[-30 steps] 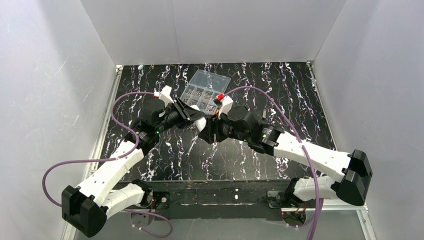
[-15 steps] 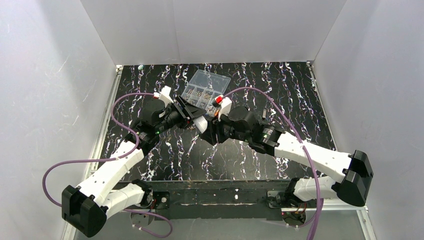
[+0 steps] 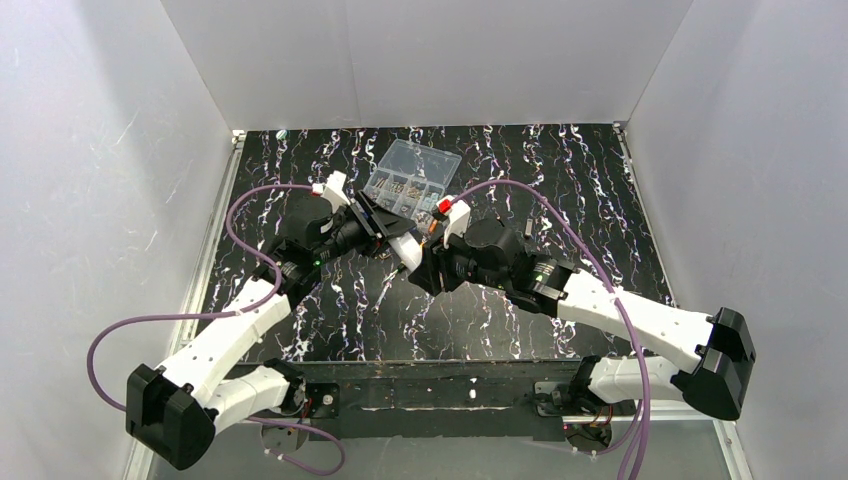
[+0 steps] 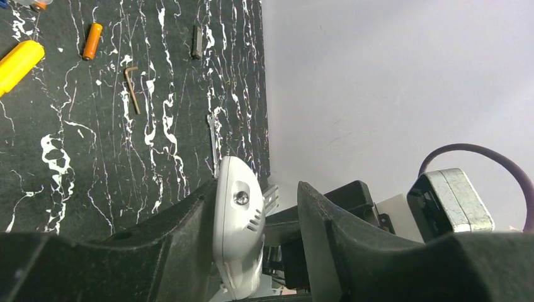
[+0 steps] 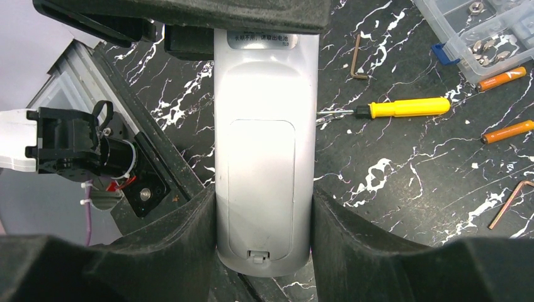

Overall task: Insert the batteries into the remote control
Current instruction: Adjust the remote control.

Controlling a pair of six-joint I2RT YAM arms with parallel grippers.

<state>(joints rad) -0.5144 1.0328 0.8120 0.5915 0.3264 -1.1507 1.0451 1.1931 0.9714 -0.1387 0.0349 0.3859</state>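
The remote control (image 5: 263, 126) is held up off the table, silver back toward the right wrist camera, its battery cover closed. My right gripper (image 5: 263, 192) is shut on its near end, both fingers pressed against its sides. My left gripper (image 4: 267, 189) is open around the far end: the remote control (image 4: 238, 239) leans on one finger, with a gap to the other. Two orange batteries (image 5: 502, 78) (image 5: 507, 131) lie on the black marbled table; both show in the left wrist view, one only partly. From above, both grippers meet at the remote control (image 3: 405, 248).
A yellow-handled screwdriver (image 5: 403, 108) lies just right of the remote. Two small hex keys (image 5: 509, 203) (image 5: 357, 58) lie near it. A clear compartmented box (image 3: 411, 178) of small parts stands behind the grippers. White walls enclose the table.
My left gripper has opened off the remote's end. My right gripper has closed in on the remote's sides, and both arms have shifted slightly.
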